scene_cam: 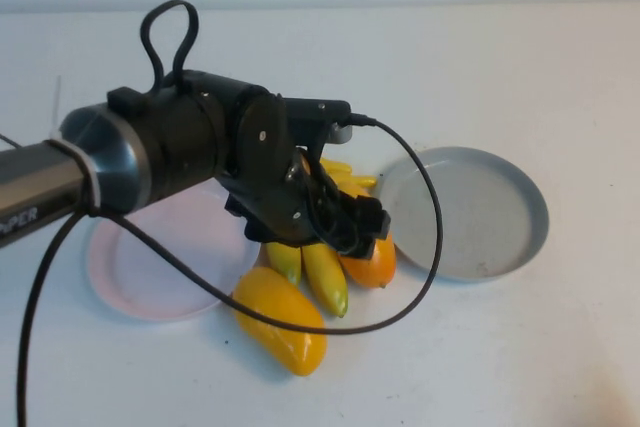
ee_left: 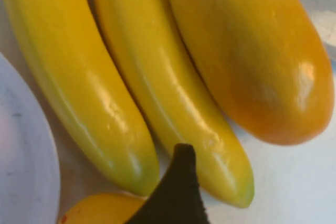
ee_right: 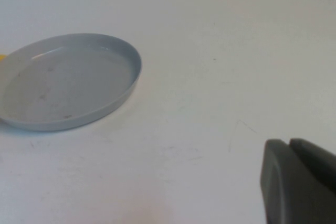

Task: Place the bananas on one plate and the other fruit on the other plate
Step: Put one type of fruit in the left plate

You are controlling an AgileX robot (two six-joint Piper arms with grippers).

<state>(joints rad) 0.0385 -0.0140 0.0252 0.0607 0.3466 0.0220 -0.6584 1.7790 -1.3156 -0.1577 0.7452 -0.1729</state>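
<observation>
Two bananas [scene_cam: 325,277] [scene_cam: 285,259] lie side by side between the pale pink plate [scene_cam: 150,272] and the blue-grey plate [scene_cam: 470,212]. An orange fruit [scene_cam: 372,262] rests against them on the grey plate's side. A golden yellow fruit [scene_cam: 280,319] lies nearer the front. Both plates hold nothing. My left gripper [scene_cam: 350,225] hangs open just above the bananas and the orange fruit; in the left wrist view one dark finger [ee_left: 176,192] shows beside a banana tip [ee_left: 231,182] and grips nothing. My right gripper [ee_right: 290,148] is shut, low over bare table beside the blue-grey plate [ee_right: 68,80].
The left arm and its black cable [scene_cam: 420,247] cover the far ends of the bananas and part of the pink plate. White tabletop lies all round the plates and the fruit.
</observation>
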